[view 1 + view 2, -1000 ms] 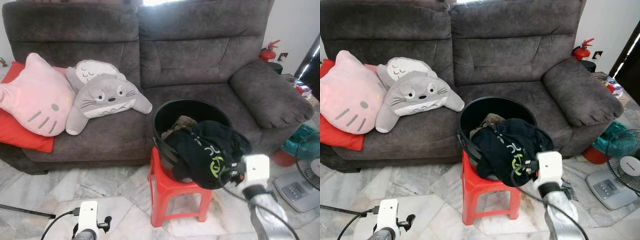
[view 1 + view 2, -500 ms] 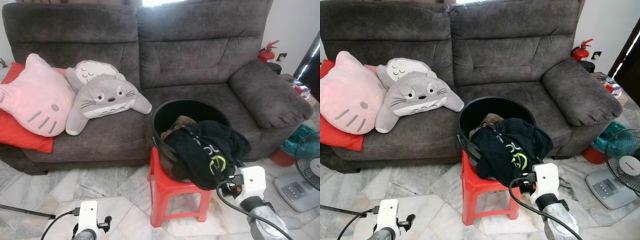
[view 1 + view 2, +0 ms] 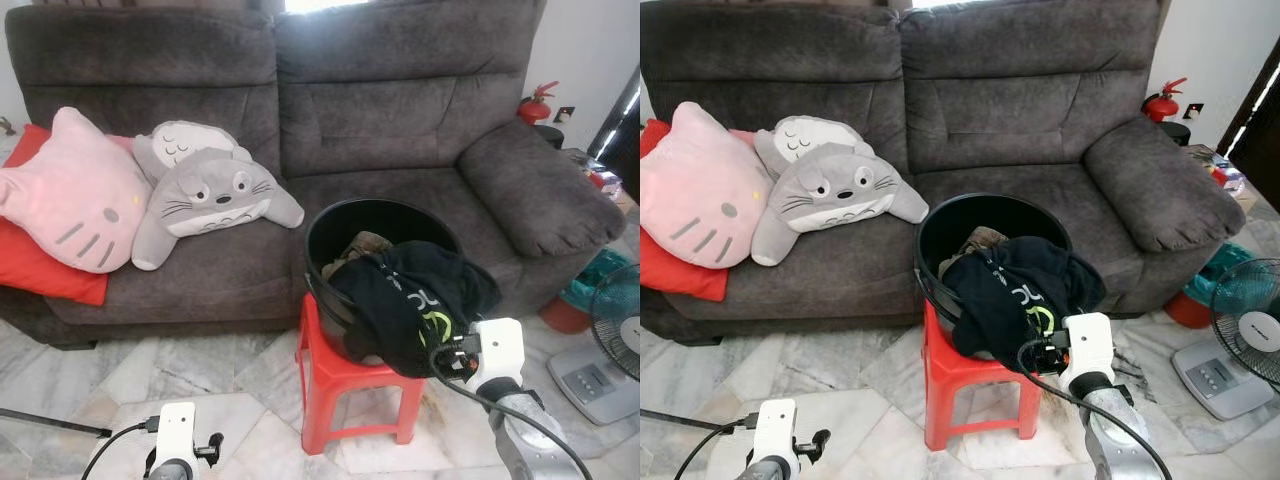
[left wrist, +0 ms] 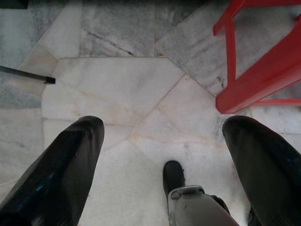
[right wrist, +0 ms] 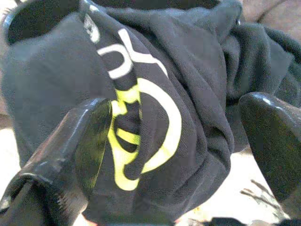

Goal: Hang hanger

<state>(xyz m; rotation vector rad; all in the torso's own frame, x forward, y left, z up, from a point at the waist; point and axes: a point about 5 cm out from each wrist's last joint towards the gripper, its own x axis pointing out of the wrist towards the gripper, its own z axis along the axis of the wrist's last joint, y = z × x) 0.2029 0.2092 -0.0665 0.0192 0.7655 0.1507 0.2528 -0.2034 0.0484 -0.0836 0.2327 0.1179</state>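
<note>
Right hand point(image 5: 169, 141) has closed in, fingers spread, on black garment point(image 3: 415, 300).

Even, soft daylight fills the room; a blown-out window point(image 3: 318, 4) glares above the sofa point(image 3: 400, 120). Head views are sharp. In the right wrist view the garment point(image 5: 155, 94) is slightly soft and the near fingers point(image 5: 84, 136) blur.

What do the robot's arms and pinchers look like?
Each arm is shiny silver metal ending in a white boxy wrist block, with a black cable curling out of it. The right gripper and the left gripper each have two long, glossy black fingers with rounded tips. The left wrist also shows a small grey metal part.
</note>
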